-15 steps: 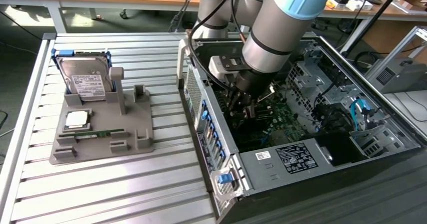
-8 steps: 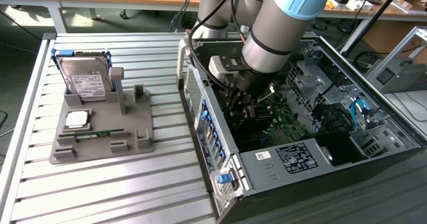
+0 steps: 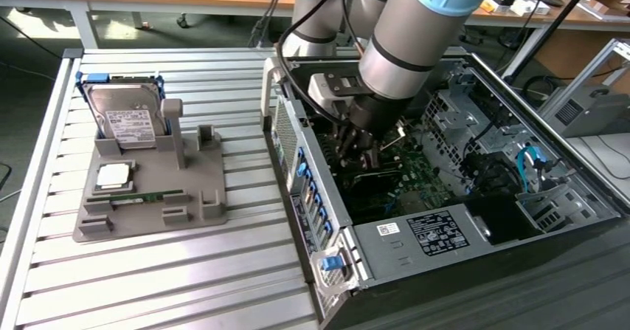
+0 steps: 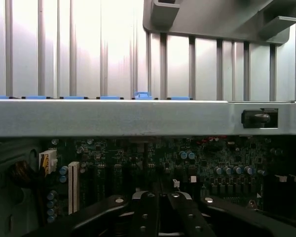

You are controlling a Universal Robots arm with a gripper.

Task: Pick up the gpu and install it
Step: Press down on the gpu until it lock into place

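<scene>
Exterior view: the gripper (image 3: 356,147) is down inside the open computer case (image 3: 414,230), just above the green motherboard (image 3: 409,179), near the case wall that faces the gray tray (image 3: 147,204). Its fingers are closed together, as the wrist view shows too, with the gripper (image 4: 160,212) low over the board. I cannot tell if the thin dark gpu is pinched between them; it is hidden there. The tray on the slatted table (image 3: 147,286) holds the hard drive (image 3: 126,116) and the memory stick (image 3: 138,197), but no dark card. So the pick-up looks done, but whether the gripper is now empty is unclear.
</scene>
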